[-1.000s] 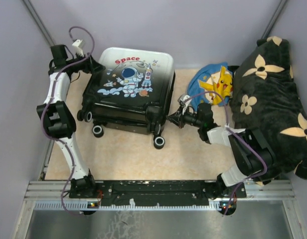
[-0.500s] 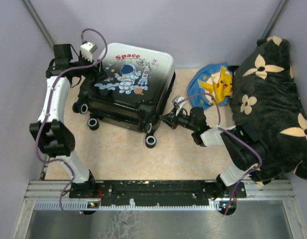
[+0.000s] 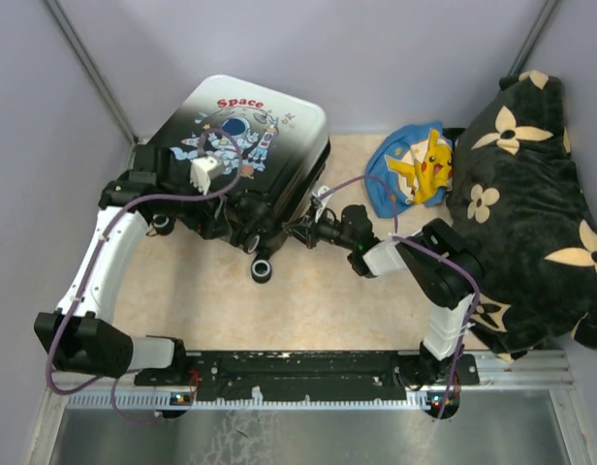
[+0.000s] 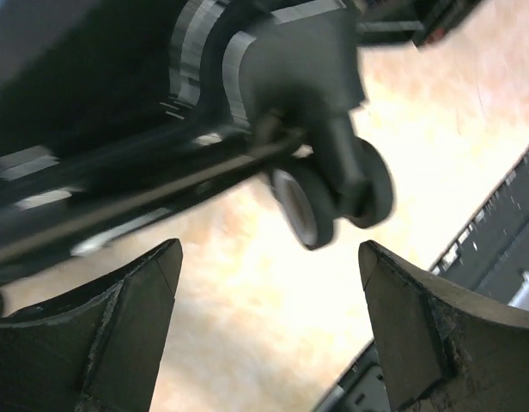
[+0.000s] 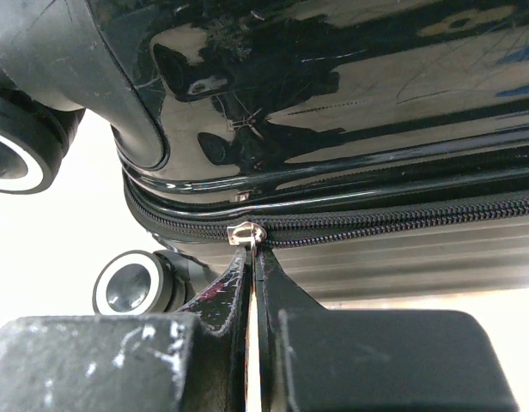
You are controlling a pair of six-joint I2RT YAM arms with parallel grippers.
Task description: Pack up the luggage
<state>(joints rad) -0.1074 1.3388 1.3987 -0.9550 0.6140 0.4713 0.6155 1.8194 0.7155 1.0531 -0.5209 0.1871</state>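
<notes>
Two pincers are at the luggage [image 3: 250,126], which lies closed on the tan table [image 3: 308,310], astronaut side up. My right pincer [image 3: 300,229] is against the luggage's right side. On its wrist camera the fingers [image 5: 282,292] are pressed flat together with no gap, and the silver zipper pull [image 5: 246,233] sits right at their tips, pinched as far as I can tell. The zipper [image 5: 402,225] runs off to the right of that pincer, closed along the stretch I can see, and a white-rimmed wheel [image 5: 131,285] shows just left of the tips. My left pincer [image 4: 266,257] is spread wide and holds nothing. Straight ahead of it, beyond the fingertips and in line with the gap, is a black wheel [image 4: 333,193] under the luggage's dark shell, with tan table behind. Well to the right of the right pincer lie a yellow plush toy [image 3: 429,160] on a blue cloth [image 3: 400,145] and a black flowered cushion [image 3: 531,194].
</notes>
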